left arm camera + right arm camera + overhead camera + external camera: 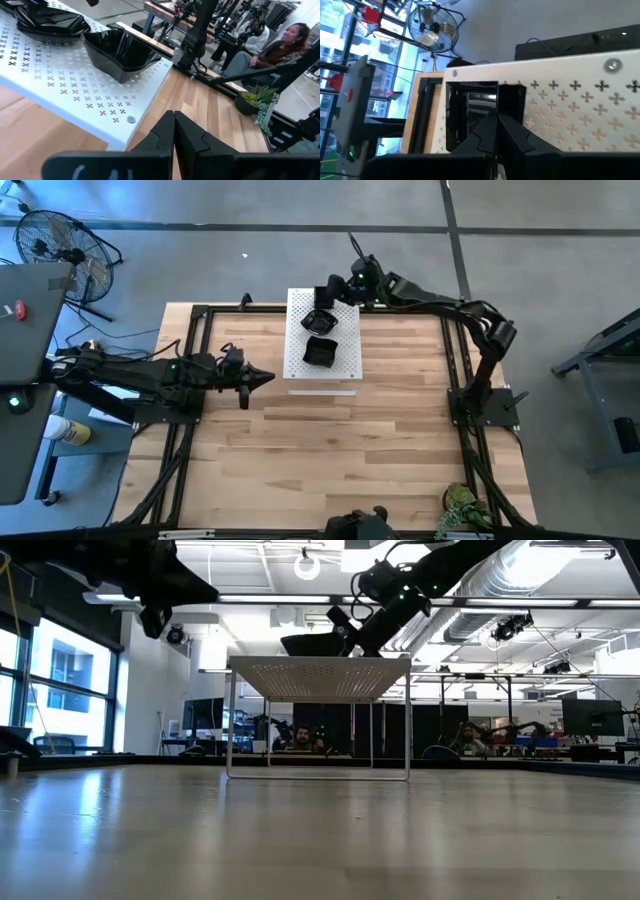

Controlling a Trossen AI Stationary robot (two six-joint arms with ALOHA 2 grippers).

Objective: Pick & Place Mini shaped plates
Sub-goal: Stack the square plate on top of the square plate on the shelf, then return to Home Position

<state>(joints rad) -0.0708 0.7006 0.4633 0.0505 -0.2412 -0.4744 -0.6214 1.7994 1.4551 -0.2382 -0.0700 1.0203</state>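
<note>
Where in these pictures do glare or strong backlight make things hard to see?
Low view: bright windows and ceiling lights leave both arms as dark silhouettes. Left wrist view: highlights shine on the glossy black dish. Right wrist view: the window side is washed out.

Four views: one overhead, one at table level, two on the wrists.
High view looks straight down on the whole table (330, 450), from far up. Low view sits at tabletop height, faces level across the wood to the white board (320, 675) and the room behind. Left wrist view looks close past its fingers (175, 135) at the board's corner and a black plate (122, 52). Right wrist view is closest, at the board's edge. All four share the board.
</note>
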